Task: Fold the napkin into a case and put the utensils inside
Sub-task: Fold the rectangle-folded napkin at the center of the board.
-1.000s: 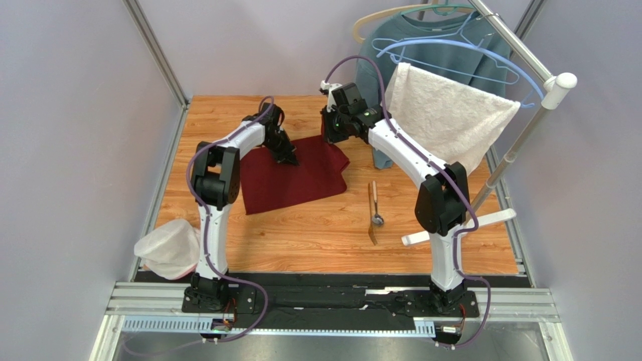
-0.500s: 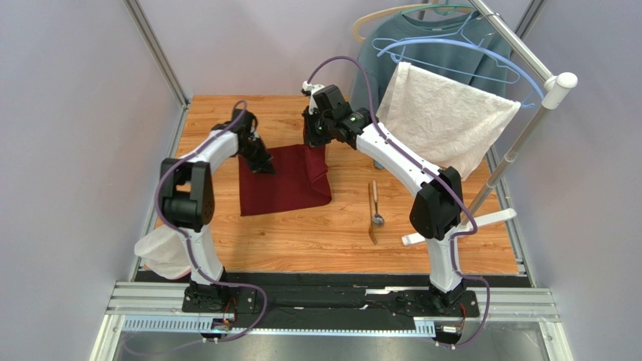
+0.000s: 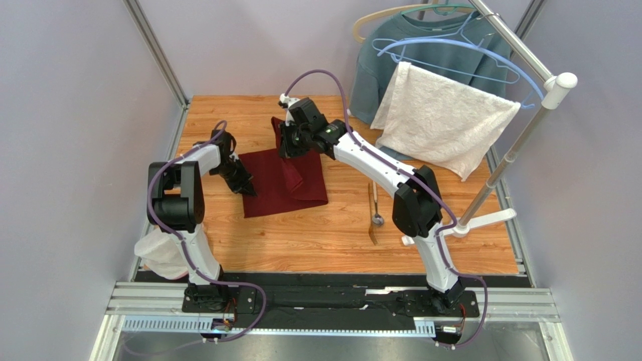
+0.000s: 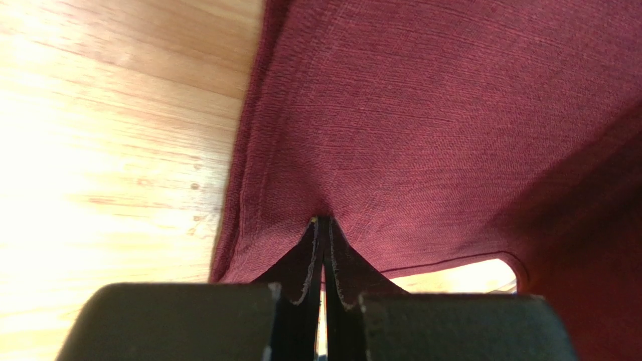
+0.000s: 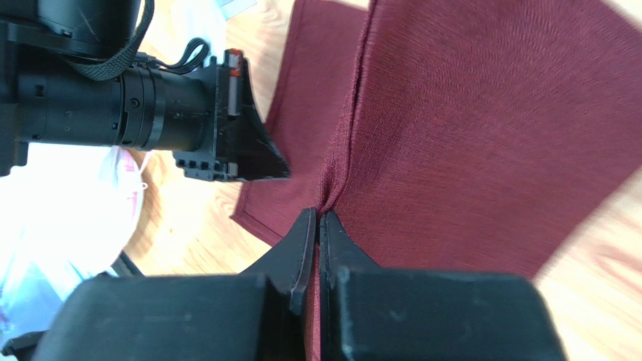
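Wooden table [image 3: 301, 241], grey walls [image 3: 75, 113]; left gripper [image 4: 324, 226] resting on napkin, right gripper [image 5: 317, 218] pinching it [image 3: 273, 197]; 2 utensils [image 3: 374, 214] nearby.

I see a light wooden desk [image 3: 316, 226] boxed in by pale lilac-grey walls [image 3: 75, 135]. Beyond its far right corner, a metal clothes rack [image 3: 512, 154] carries a white textured towel [image 3: 444, 124], a grey-blue sweatshirt [image 3: 369, 83] and wire hangers [image 3: 441, 43]. An aluminium rail [image 3: 520, 304] runs along the near edge.

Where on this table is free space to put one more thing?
Bare wood runs along the near edge of the table, between the napkin and the arm bases, left of the utensils. The middle is crowded: left pincer rests on the napkin and right pincer grips it.
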Available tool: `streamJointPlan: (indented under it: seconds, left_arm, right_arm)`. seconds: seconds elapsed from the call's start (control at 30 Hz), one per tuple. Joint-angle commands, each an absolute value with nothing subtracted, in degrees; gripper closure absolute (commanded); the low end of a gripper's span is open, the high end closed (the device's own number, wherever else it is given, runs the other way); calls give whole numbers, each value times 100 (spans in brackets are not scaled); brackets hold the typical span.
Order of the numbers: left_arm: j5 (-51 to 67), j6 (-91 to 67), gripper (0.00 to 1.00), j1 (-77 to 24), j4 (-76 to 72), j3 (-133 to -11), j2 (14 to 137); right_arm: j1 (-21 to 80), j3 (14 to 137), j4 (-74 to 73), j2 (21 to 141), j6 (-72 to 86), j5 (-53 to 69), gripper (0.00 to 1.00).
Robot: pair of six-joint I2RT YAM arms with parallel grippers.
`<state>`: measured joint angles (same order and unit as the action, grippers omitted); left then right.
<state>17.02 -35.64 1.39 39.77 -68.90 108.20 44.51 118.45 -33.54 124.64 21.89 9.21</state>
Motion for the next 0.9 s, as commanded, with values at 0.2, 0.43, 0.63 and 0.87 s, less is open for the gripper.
streamJointPlan:
  seconds: [0.2,0.43,0.63,0.87]
  left_arm:
    - [1943,-3638,97,-255,3867,-7040,10732]
    - [1539,-3481,98,-123,4105,-6909,9915]
    - [1678,-3296,99,544,4263,-6891,9958]
    - [1679,-3436,99,571,4034,-6671,9958]
  right_arm:
    - [4553,11892,-2461,12762,2786,1195,100]
    - [4553,11953,-2329,12972,3032,1494,100]
    - [4553,12023,-2171,13157,3278,1775,100]
    - [4579,12129,-1899,13473,3638,1934,100]
